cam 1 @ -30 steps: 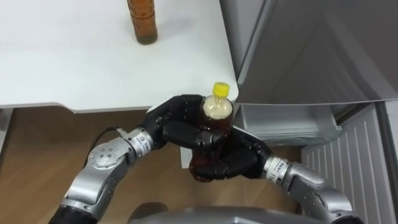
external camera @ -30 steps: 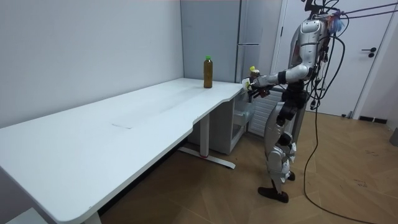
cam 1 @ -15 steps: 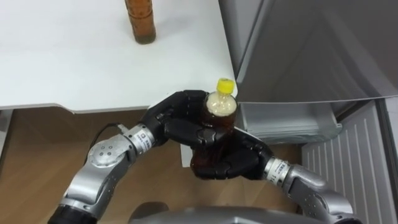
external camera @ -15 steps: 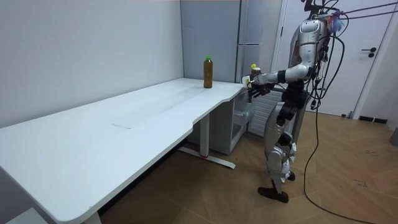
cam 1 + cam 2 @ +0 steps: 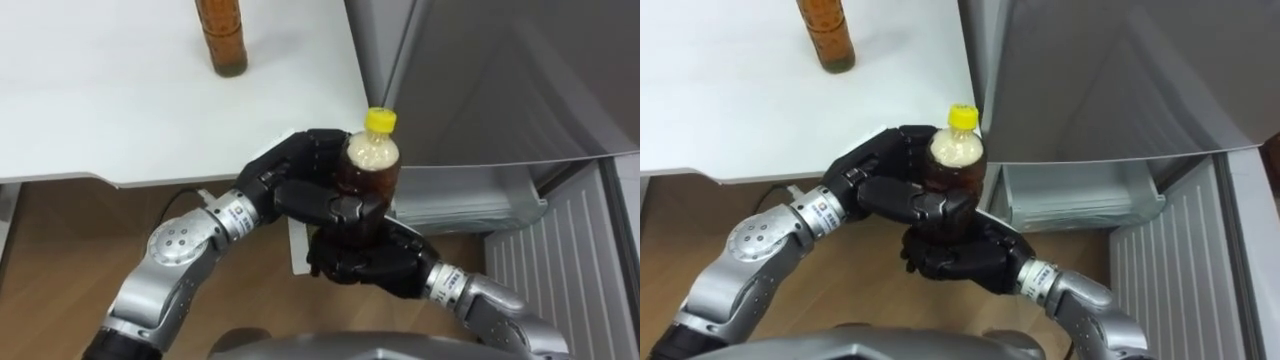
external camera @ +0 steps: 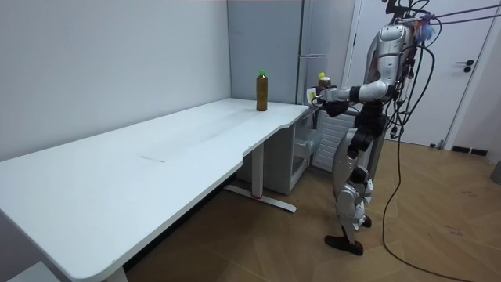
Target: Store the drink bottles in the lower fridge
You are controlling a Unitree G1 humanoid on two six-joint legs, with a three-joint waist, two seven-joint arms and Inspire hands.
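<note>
1. The white table (image 5: pixel 120 110) is the largest thing here, a long top running away from the robot, which stands upright at its far end, close to the fridge.
2. The grey fridge (image 6: pixel 313 31) stands tall just beside the table's end. Its upper door (image 5: pixel 500 80) is closed.
3. The lower fridge door (image 5: pixel 565 270) is swung open, its ribbed white inner face turned up toward the head camera.
4. In the opened lower compartment sits a pale, translucent bin (image 5: pixel 470 195) (I cannot tell what, if anything, lies in it).
5. A tall bottle (image 5: pixel 221 35) stands upright on the table near the fridge-side edge. It holds amber-brown drink and, in the room view, has a green cap.
6. The yellow-capped bottle (image 5: pixel 368 165) is upright in the air in front of the robot's chest, off the table's edge and above the open lower compartment. It holds dark brown drink, paler at the neck.
7. The left hand (image 5: pixel 300 180) wraps its curled fingers round the bottle's upper body.
8. The right hand (image 5: pixel 365 262) is closing on the bottle's base from below.
</note>
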